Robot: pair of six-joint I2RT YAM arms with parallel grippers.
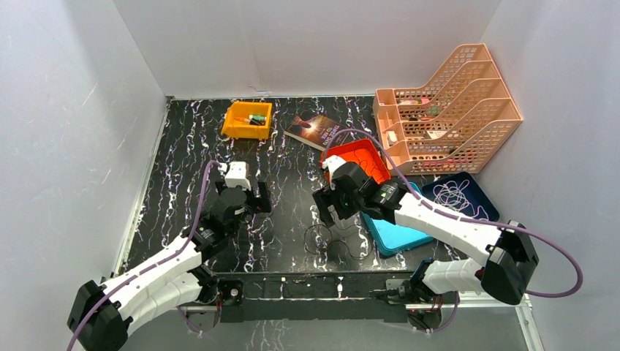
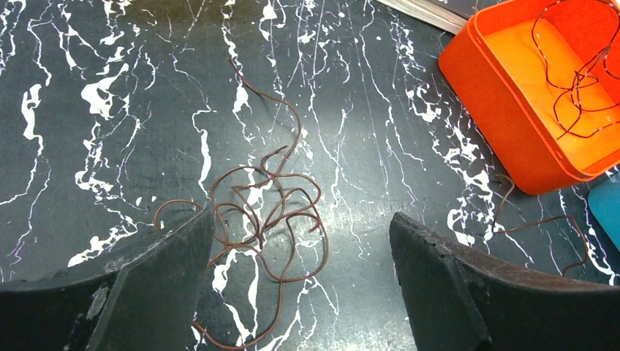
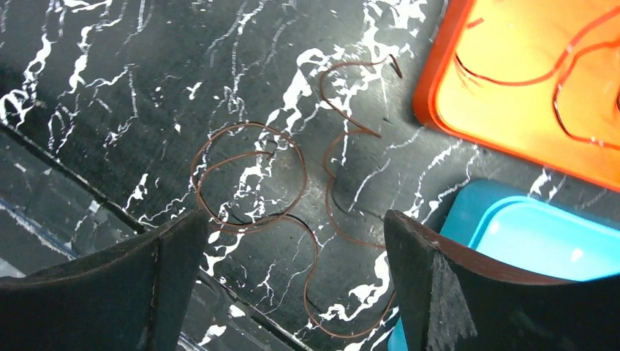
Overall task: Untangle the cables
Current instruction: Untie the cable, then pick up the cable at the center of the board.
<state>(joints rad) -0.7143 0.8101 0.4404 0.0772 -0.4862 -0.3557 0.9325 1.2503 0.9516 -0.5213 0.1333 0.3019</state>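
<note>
A dark brown cable point(image 2: 267, 212) lies in a loose tangle on the black marble table, just ahead of my left gripper point(image 2: 301, 216) point(image 1: 248, 201). That gripper is open and holds nothing. Another brown cable point(image 3: 248, 175) point(image 1: 322, 238) lies in loops near the table's front edge. My right gripper point(image 3: 294, 216) point(image 1: 330, 216) hangs open above it, and part of the cable runs between its fingers on the table. A third brown cable point(image 2: 577, 88) rests inside the orange tray point(image 1: 358, 155). A whitish cable point(image 1: 453, 194) lies coiled in the dark blue tray point(image 1: 484, 199).
A teal tray point(image 1: 395, 235) sits beside the right gripper, under the right arm. At the back stand a yellow bin point(image 1: 247, 119), a book point(image 1: 313, 130) and a peach file organiser point(image 1: 446, 110). A black rail point(image 1: 314, 285) runs along the front edge.
</note>
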